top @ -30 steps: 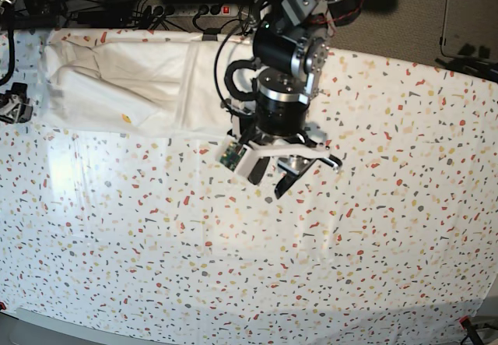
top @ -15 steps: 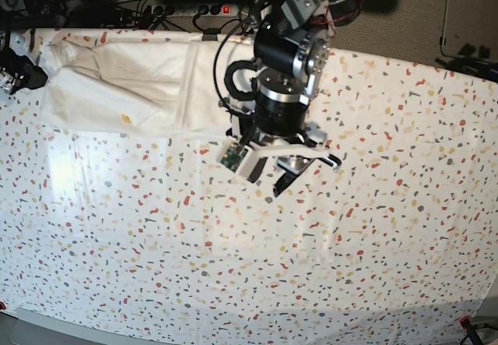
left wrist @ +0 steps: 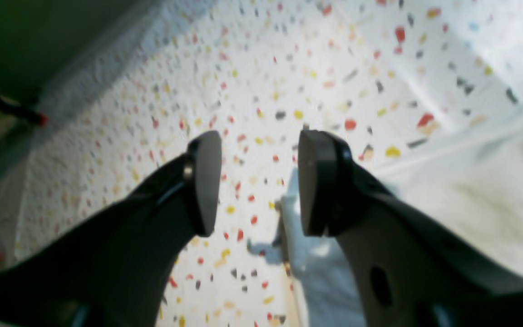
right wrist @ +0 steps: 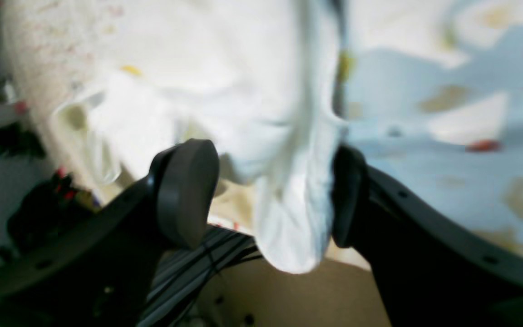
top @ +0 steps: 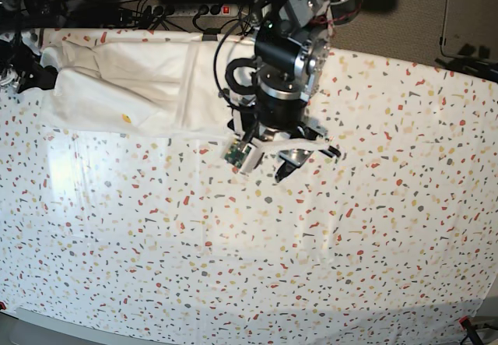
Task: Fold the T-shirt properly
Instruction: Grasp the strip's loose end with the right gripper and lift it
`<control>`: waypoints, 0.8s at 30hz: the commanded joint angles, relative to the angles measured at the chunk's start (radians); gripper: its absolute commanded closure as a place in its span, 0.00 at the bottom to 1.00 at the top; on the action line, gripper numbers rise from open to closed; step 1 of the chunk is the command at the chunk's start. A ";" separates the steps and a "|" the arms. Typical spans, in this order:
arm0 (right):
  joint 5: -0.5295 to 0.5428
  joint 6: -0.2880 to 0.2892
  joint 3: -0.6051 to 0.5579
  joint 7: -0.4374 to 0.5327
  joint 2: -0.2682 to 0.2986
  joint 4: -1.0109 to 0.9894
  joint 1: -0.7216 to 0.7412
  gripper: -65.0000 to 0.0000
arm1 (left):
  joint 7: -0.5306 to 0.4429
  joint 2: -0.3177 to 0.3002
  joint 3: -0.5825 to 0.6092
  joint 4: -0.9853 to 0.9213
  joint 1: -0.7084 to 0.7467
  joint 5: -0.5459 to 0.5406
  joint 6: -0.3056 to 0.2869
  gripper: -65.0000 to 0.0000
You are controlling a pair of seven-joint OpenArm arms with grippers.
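At table's far edge, folded T-shirt; left claw open, empty; right claw open astride its corner.

Left pincer gapes (nothing between) above speckled cover, T-shirt beside

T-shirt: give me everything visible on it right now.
The T-shirt is white, soft cotton-looking fabric, lying as a long, loosely folded, creased band along the table's far edge. A small yellow mark shows on it. Its left end hangs between the jaws of the open right tool. The open left tool hovers beside its other end.
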 commanded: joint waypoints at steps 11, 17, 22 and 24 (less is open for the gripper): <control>-0.011 0.004 -0.051 0.005 -0.001 0.013 0.029 0.61 | -0.011 0.013 0.001 0.018 -0.011 0.010 0.010 0.59; -0.024 0.004 -0.262 0.043 -0.023 0.013 0.043 0.92 | -0.011 0.013 0.001 0.018 -0.011 0.011 0.010 0.59; 0.056 0.004 -0.336 0.005 -0.022 0.013 0.118 1.00 | 0.014 0.013 0.001 0.018 -0.011 0.011 0.010 0.59; 0.130 0.004 -0.335 0.005 -0.022 0.013 0.159 1.00 | 0.034 0.013 0.001 0.018 -0.011 0.014 0.009 0.59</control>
